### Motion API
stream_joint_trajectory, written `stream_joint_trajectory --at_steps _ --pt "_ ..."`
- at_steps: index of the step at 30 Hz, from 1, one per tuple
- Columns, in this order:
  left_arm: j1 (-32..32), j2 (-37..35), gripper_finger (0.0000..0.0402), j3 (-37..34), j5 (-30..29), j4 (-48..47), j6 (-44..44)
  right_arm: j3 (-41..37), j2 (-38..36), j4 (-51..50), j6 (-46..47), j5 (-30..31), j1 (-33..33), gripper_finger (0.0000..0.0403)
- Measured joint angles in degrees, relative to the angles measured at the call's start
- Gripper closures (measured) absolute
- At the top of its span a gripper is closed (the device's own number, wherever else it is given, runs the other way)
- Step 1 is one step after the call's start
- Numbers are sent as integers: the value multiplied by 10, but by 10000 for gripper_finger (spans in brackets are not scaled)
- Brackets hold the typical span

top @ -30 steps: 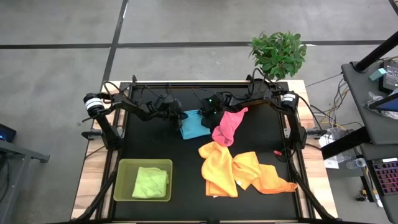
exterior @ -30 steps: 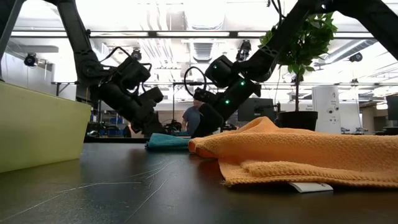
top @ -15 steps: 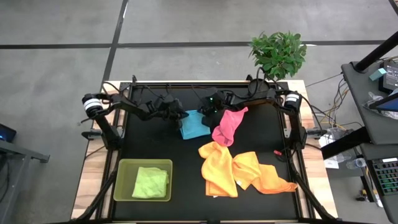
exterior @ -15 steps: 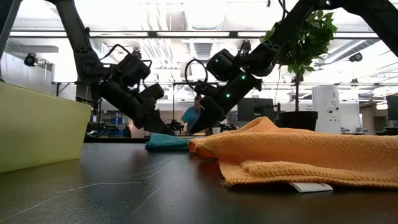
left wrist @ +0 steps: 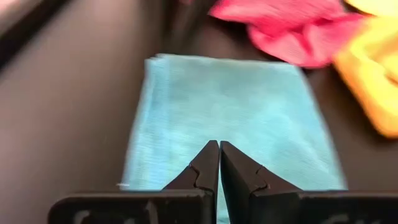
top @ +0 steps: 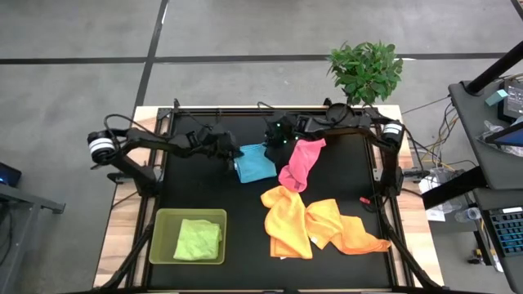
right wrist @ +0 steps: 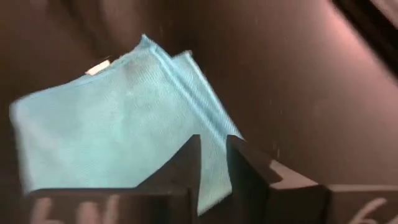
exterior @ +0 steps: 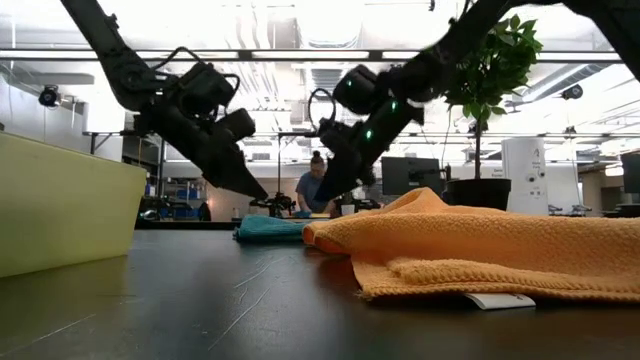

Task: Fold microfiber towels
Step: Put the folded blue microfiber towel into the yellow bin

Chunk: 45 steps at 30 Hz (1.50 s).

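— Now, where does the light blue towel [top: 256, 164] lie?

— Flat on the dark surface [top: 196, 184] at the far middle, folded into a rectangle, between the two arms. The left gripper [top: 231, 152] hangs just off its left edge; the right gripper [top: 272, 144] hangs over its far right corner. In the low view both sit raised above the cloth, apart from it.

— And the fingers?

— In the left wrist view the left fingers [left wrist: 208, 163] are pressed together and hold nothing. The right fingers [right wrist: 189, 163] stand slightly apart, a narrow gap between them, also empty.

— Which way does the towel run?

— Its long axis runs from far to near, tilting a little rightward. Both grippers are about equally close, each at its own side of the cloth.

— The rest?

— A pink towel [top: 299, 164] lies just right of the blue one; yellow towel [top: 287, 222] and orange towel [top: 347, 229] are heaped nearer. A lime green towel [top: 197, 239] rests in the green tray [top: 160, 229] at near left.
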Motion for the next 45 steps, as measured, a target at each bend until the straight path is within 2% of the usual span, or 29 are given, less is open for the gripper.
stream_joint_trajectory --at_steps 3,6,8,12,15,24,29,35,40,45 --pt "-30 -1 402 -3 16 -5 0 18 -6 -67 64 -9 -1 299" --pt "-60 17 402 -3 14 0 0 19 -6 -83 115 -9 3 259" --pt "-73 36 402 -3 -9 0 -1 14 -7 -88 137 -10 7 231" --pt "-80 59 402 -3 -92 -2 -15 -3 -4 -93 177 -11 12 180" --pt "-79 60 401 -3 -112 -10 -15 -11 -2 -87 197 -10 13 148" --pt "-77 56 401 -3 -128 -19 -11 -16 31 -44 236 -11 16 89" --pt "-77 56 401 -3 -128 -19 -14 -15 51 14 253 -53 19 87" --pt "-77 56 401 -3 -128 -19 -15 -16 65 64 274 -97 22 109" --pt "-76 56 402 -1 -129 -19 -44 -16 77 87 279 -114 23 145" --pt "-72 51 381 -1 -120 -25 -142 -16 85 100 283 -112 23 213"
